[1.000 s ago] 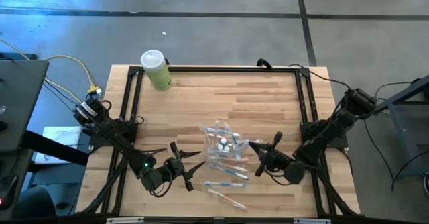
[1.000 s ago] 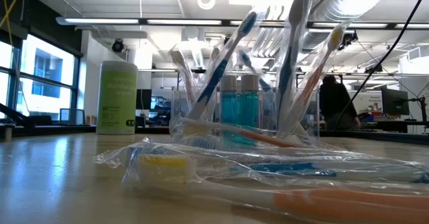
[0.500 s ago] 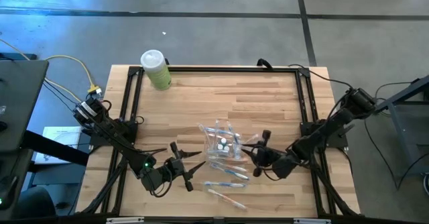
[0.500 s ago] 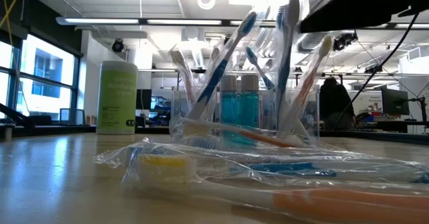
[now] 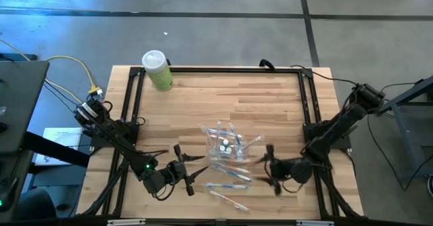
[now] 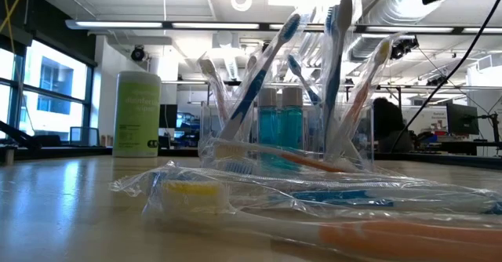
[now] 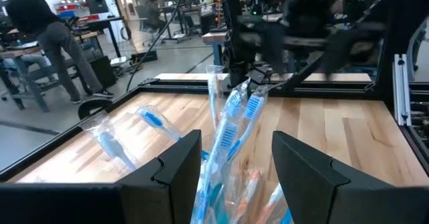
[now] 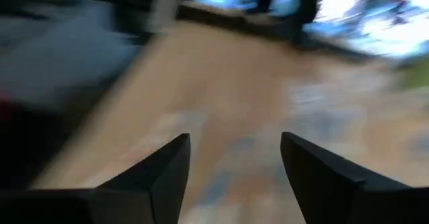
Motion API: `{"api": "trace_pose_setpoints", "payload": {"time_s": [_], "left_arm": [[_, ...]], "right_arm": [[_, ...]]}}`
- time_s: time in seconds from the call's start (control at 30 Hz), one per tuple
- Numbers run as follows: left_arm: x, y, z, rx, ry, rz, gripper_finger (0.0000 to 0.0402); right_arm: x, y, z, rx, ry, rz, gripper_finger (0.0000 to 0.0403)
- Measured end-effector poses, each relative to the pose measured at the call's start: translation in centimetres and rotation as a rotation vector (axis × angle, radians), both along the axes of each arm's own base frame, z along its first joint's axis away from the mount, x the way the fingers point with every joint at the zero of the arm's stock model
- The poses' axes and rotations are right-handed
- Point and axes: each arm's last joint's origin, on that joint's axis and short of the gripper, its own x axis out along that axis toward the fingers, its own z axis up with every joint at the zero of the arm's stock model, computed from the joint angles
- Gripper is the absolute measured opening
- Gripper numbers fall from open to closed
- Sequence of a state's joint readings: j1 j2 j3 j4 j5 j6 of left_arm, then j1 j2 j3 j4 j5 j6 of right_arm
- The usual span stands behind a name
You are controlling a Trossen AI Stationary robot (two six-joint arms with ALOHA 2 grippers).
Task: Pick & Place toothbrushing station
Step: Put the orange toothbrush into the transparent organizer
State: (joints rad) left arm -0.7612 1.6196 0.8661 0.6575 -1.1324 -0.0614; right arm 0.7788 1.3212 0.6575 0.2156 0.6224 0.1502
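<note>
Where the low view begins, wrapped toothbrushes [image 6: 314, 215] are seen lying flat on the wooden table [image 5: 270, 97], their slim handles marked orange and blue inside crinkled clear film. Just behind them, the clear plastic holder [image 5: 223, 143] is found upright near the table's middle, with more wrapped toothbrushes leaning out of it at angles and white-capped tubes [image 5: 223, 145] set inside; blue liquid is visible through the tubes in the low view.

On the near left side, the left gripper [image 5: 188, 170] is held well above the table, pointed toward the holder, with its dark fingers spread apart and nothing between them. On the near right side, the right gripper [image 5: 272, 166] is stretched from its bent dark arm, close beside the holder but apart from it; its fingers are parted and nothing is clamped.

At the far left corner, a pale green bottle [image 5: 157, 70] with a white cap is placed. Beyond the table, a person [image 7: 47, 29] is seen bent over a bench.
</note>
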Motion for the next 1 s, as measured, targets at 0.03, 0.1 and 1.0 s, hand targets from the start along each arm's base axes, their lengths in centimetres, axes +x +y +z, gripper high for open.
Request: {"api": "trace_pose_setpoints", "payload": {"time_s": [0.03,0.1,1.0], "left_arm": [[0.0,0.0,0.0,-0.004,-0.002,0.000,0.0176],[0.0,0.0,0.0,-0.014,-0.005,0.001,0.0176],[0.2,-0.2,-0.1,-0.052,-0.003,-0.108,0.0176]], "right_arm": [[-0.2,0.2,-0.1,0.058,0.040,0.055,0.0224],[-0.6,0.3,-0.6,0.126,0.139,0.120,0.0219],[4.1,-2.2,-8.4,0.232,0.517,0.070,0.0160]]}}
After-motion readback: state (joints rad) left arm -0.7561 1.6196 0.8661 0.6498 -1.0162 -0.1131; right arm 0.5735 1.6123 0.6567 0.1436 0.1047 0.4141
